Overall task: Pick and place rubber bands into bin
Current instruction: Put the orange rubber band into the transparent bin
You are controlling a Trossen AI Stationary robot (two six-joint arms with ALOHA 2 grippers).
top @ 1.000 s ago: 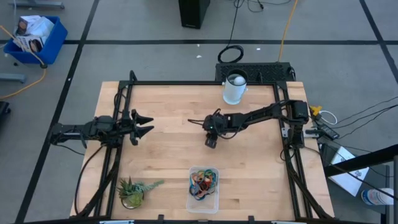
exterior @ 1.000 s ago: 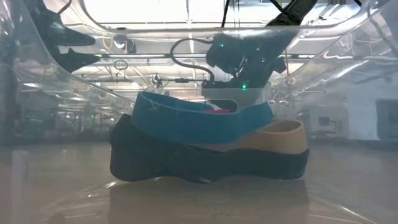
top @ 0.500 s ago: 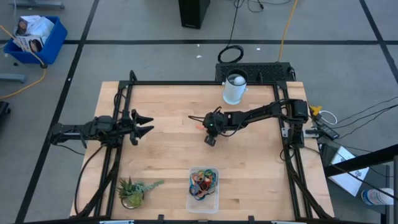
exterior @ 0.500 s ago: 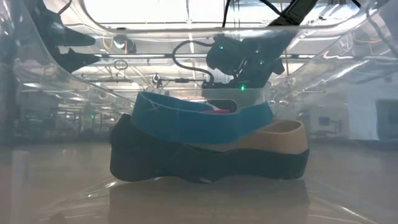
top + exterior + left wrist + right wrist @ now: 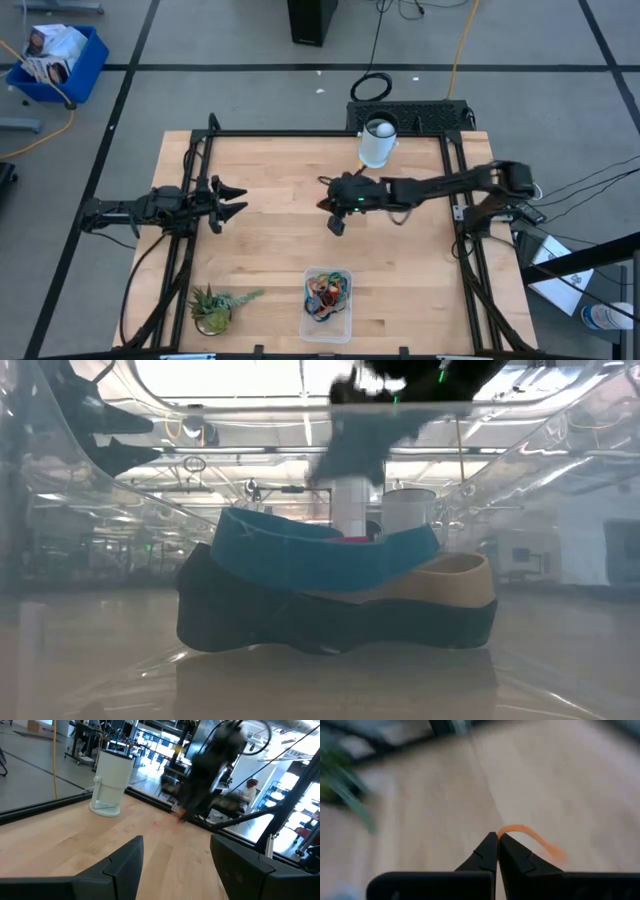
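Already pinched shut on an orange rubber band [image 5: 530, 836], the right claw [image 5: 337, 222] hung above the surface, the bin [image 5: 327, 296] lying toward the near edge.

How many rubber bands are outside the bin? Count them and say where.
1: an orange band, pinched in the shut right pincer over the middle of the table. The other bands lie piled in the bin; thin ones elsewhere could escape notice.
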